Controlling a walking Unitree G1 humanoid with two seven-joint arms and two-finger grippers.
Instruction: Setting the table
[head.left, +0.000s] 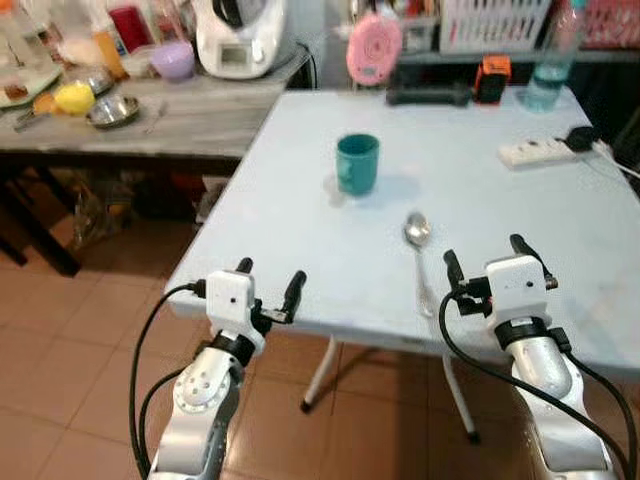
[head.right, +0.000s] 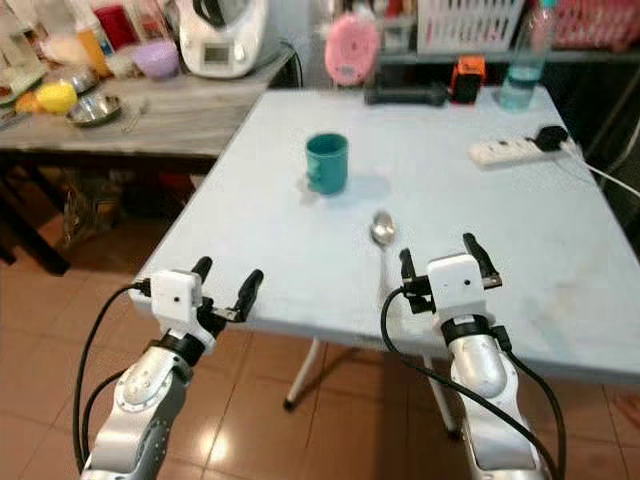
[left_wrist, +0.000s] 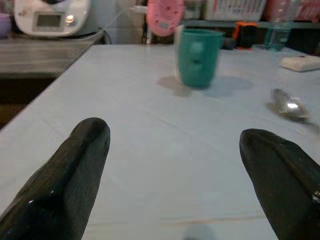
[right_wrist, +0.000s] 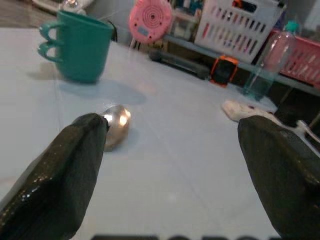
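Black fingers spread wide on both arms: the right end effector hovers empty over the near edge of the pale blue surface, and the left end effector, equally wide and empty, sits at the near left edge. The metal spoon lies just ahead and slightly to the left of the right end effector, handle toward the robot, bowl pointing away, so its long axis runs near to far. The right arm looks clearly the nearer one for a pick. Beyond the spoon's bowl, to its left, stands the teal mug, upright and apart from it.
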